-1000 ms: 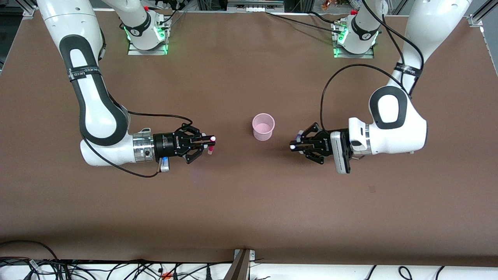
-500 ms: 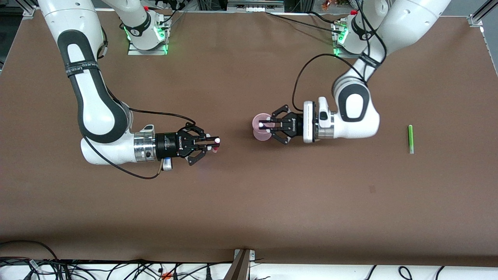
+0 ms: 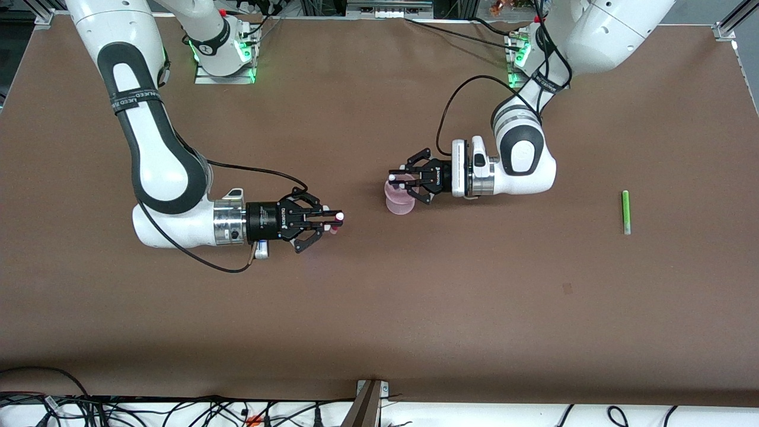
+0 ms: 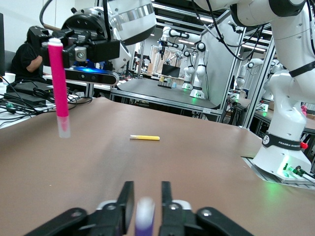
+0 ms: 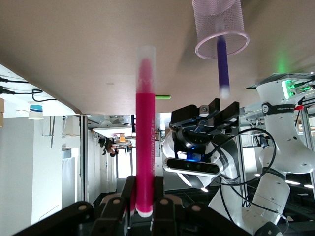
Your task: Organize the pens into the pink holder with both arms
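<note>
The left gripper, at centre frame in the front view, hangs over the pink holder, its fingers parted a little around a dark purple pen whose lower end sits inside the cup's rim; whether they touch the pen cannot be made out. In the left wrist view that pen is a blur at the bottom edge. The right gripper, left of centre, is clenched on a magenta pen held upright over bare table. A green pen lies at the right of the front view, well apart from the holder. A yellow pen lies on the table in mid-frame of the left wrist view; the front view does not show it
</note>
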Tool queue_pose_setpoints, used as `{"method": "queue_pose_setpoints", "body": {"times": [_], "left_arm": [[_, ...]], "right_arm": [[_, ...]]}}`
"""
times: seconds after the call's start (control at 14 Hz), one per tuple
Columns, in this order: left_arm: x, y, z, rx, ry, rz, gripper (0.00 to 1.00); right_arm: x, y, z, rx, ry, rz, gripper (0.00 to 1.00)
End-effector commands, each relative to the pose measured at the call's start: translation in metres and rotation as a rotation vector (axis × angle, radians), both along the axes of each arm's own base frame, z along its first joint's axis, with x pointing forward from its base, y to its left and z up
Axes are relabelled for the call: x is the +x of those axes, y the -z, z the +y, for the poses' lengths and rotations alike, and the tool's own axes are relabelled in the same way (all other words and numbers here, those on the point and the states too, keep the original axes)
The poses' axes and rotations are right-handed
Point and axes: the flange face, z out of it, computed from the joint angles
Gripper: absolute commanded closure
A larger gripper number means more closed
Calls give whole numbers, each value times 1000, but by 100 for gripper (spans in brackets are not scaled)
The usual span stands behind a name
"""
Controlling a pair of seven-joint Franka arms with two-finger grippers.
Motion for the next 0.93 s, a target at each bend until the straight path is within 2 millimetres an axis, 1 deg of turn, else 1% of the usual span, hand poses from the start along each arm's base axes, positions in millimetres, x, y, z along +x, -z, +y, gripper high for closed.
{"method": "queue_pose_setpoints", "body": {"times": [0.0, 0.14, 0.29, 0.36, 0.43, 0.57, 0.64, 0.79, 0.86], "left_arm": [[-5, -15, 1, 2, -19, 32, 0], [-1, -36, 3, 9, -33, 79, 0], [9, -54, 13, 73, -7, 168, 0], [18, -74, 17, 120, 0, 220, 0], [22, -89, 16, 184, 17, 285, 0], [30, -109, 16, 319, 38, 363, 0], [33, -113, 17, 365, 34, 399, 0], [34, -109, 23, 480, 26, 461, 0], [41, -110, 34, 532, -6, 498, 0]], "right_arm": [[-1, -9, 8, -2, 23, 0, 100], [-2, -8, 13, -10, 28, -6, 100], [-4, -8, 20, -19, 35, -12, 100], [-7, -8, 28, -25, 36, -18, 100], [-10, -7, 37, -34, 38, -21, 100], [-15, -6, 55, -36, 61, -10, 100], [-19, -4, 62, -33, 66, -4, 100], [-28, -2, 82, -3, 66, 18, 100], [-33, 0, 91, -5, 65, 18, 100]]}}
